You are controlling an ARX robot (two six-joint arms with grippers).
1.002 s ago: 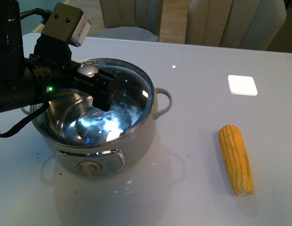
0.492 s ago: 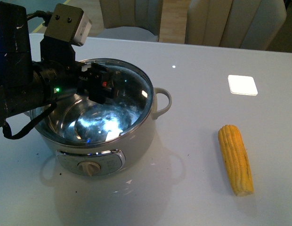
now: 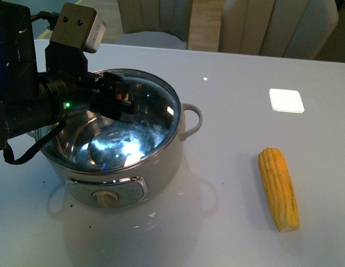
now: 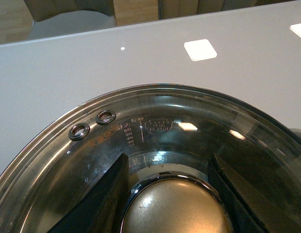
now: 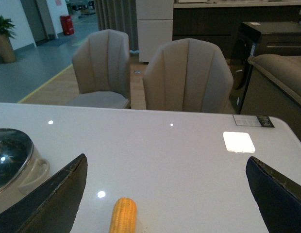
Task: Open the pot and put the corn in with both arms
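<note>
One corn [image 3: 278, 189] on worktop [image 3: 233, 111], well right of pot [image 3: 167, 161]; left hand [image 4: 168, 160] clamped on lid knob [image 4: 175, 208]; right hand [image 5: 165, 162] wide open, empty

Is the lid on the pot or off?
On: the glass lid covers the pot, its knob between the fingers of the left gripper.

The pot [image 3: 161, 164] is sitting at left of frame on the table [image 3: 233, 111], lid [image 3: 147, 125] on it, left gripper [image 3: 123, 102] straddling the knob [image 4: 175, 208]. The corn [image 3: 279, 188] is lying at lower right, well apart.
</note>
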